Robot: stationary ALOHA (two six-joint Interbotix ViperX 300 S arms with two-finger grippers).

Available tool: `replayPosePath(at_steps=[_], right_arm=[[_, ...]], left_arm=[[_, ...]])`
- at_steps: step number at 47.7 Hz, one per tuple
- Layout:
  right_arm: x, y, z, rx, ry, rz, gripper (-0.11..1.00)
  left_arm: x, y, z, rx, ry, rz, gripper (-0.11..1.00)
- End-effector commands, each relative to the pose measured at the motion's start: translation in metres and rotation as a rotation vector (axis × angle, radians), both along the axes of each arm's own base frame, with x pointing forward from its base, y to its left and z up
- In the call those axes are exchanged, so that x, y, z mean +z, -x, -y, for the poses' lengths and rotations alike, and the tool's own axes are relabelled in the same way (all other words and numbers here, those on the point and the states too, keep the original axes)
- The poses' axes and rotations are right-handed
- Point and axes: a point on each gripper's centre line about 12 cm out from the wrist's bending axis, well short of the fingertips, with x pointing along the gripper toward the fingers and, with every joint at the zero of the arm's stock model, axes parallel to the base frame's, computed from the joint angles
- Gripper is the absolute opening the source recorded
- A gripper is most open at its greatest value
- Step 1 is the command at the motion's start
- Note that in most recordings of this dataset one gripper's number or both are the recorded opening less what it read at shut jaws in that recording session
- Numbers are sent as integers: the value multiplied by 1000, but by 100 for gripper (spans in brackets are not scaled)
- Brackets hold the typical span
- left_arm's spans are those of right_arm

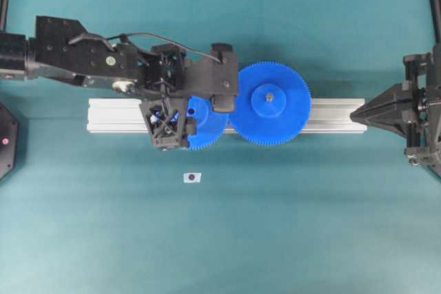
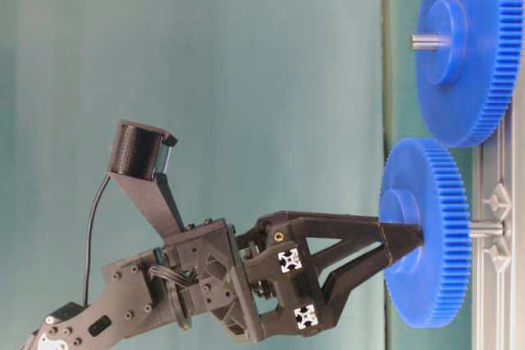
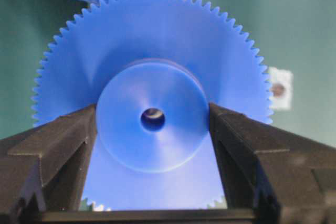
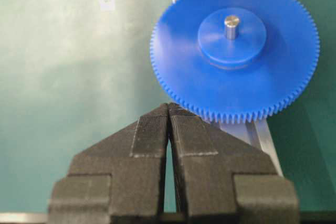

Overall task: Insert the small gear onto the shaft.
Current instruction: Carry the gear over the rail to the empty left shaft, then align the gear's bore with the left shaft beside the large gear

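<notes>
- Blue plastic, fine-toothed all round its rim, made up the small gear (image 3: 152,119); a raised round hub stood out from its face, with a dark centre hole in the middle.
- No brand, label or writing could be read on the gear or anywhere else in the views.
- It sat over the silvery ribbed aluminium rail (image 1: 331,115), its teeth against those of the wider blue gear with a grey pin tip (image 1: 269,103).
- In the table-level view, the thin silvery metal shaft (image 2: 486,227) showed between the small gear's back face and the rail; how far the gear sat along it could not be told.
- The left gripper (image 3: 152,129) had its black fingers (image 3: 63,145) clamped against both sides of the hub, grasping the small gear.
- The right gripper (image 4: 169,129) hung near the rail's far end, just short of the wider gear's rim, its black ridged fingertips pressed together on nothing.
- A small white square tag with a dark dot (image 1: 192,177) lay on the teal table cloth (image 1: 310,225), apart from the rail; nothing legible showed on it.
</notes>
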Motion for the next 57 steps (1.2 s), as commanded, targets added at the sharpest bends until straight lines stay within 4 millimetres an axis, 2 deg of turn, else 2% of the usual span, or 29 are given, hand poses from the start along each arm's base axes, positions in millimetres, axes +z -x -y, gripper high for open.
replayPosePath(at_steps=[1, 23, 57], right_arm=[[4, -2, 1, -9, -10, 14, 7], [6, -2, 1, -11, -10, 22, 7], [6, -2, 1, -12, -11, 23, 7]], left_arm=[[5, 2, -6, 12, -6, 12, 70], [1, 6, -12, 27, -5, -1, 70], [7, 5, -11, 26, -7, 16, 70]])
